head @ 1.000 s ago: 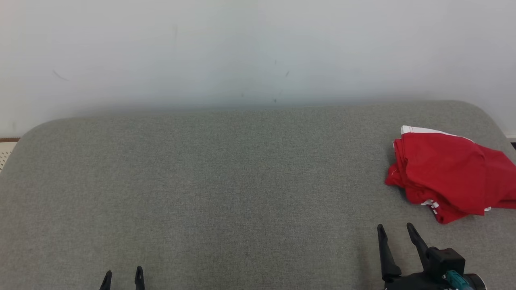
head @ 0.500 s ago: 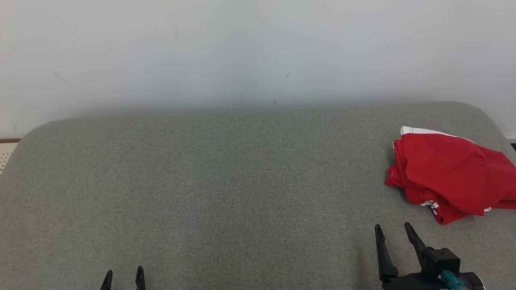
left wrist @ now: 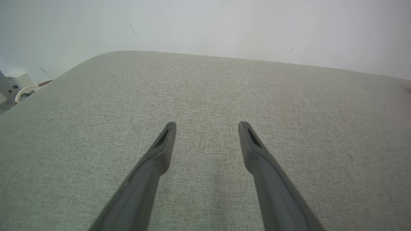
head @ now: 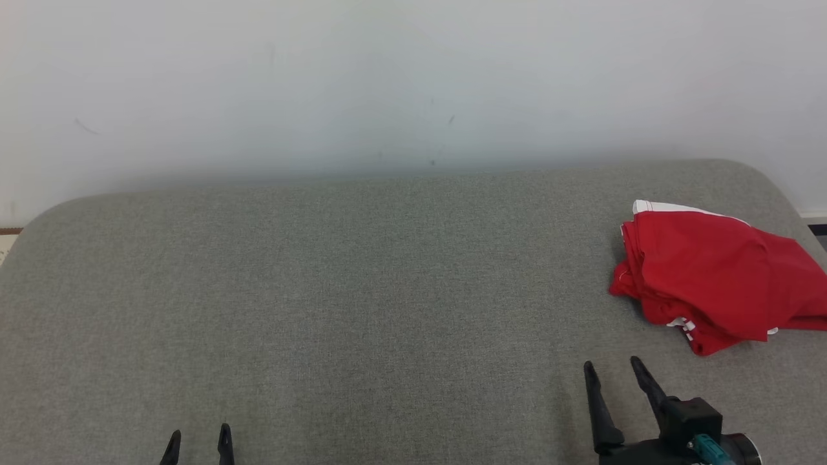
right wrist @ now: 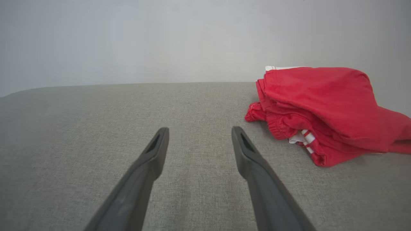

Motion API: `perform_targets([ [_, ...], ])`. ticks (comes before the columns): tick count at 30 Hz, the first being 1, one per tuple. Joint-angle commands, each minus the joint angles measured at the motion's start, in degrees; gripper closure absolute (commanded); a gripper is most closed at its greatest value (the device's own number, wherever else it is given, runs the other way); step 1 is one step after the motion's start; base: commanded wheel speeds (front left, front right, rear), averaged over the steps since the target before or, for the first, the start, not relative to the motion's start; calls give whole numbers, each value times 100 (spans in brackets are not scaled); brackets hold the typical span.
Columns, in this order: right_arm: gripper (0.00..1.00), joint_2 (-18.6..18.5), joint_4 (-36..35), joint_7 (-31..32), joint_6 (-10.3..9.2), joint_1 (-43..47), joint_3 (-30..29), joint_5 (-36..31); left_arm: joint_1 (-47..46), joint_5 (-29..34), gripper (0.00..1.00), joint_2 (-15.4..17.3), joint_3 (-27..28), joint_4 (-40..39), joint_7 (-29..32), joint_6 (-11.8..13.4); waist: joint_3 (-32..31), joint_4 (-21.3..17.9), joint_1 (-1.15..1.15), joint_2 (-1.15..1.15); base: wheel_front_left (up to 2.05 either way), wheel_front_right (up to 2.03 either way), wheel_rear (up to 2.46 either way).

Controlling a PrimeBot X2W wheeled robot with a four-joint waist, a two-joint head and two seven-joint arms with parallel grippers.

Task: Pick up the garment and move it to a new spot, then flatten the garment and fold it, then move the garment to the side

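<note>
Garment (head: 717,284): red with white trim, a loose layered bundle on the bench (head: 362,290), far right, near the rounded corner. Part of it runs past the head view's right border. Nothing touches it.

Right end effector (head: 612,363): fingers spread, empty, low over the bench, just in front of the bundle and a little to its left. Apart from it. Likely parked there because this arm is the near one for any reach to the cloth.

Left end effector (head: 199,431): fingers spread, empty, well apart from the garment at the near left. Only its tips show in the head view. Probably idle until two hands are needed.

The middle of the bench is bare, so there is room for spreading.

Stage: hard to judge. The stacked folds could mean a bundle waiting for pick-up or one already set aside.

View differences:
- Right wrist view: side of the bundle, with stacked edges, a gathered hem and white stripes (right wrist: 305,138) tucked between layers. The head view shows mostly the top.
- Left wrist view: no cloth, but a pale box (left wrist: 14,80) beyond the bench's left edge.
</note>
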Motion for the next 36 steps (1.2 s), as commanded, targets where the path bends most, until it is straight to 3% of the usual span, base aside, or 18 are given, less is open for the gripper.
perform_targets([
  [1, 0, -63, 6, 0, 0, 95, 37, 72, -1, 13, 0, 6, 5, 7, -1, 6, -2, 0, 0, 0, 0, 0, 0],
  [10, 0, -199, -66, 0, 1, 105, 349, 329, 2, -5, 0, 6, 29, -6, -1, -23, -7, 5, 0, 0, 0, 0, 0],
  [36, 0, -160, 2, 0, 1, 87, 164, 229, 59, -122, 0, 6, -29, -157, -1, -44, 0, -50, 0, 0, 0, 0, 0],
])
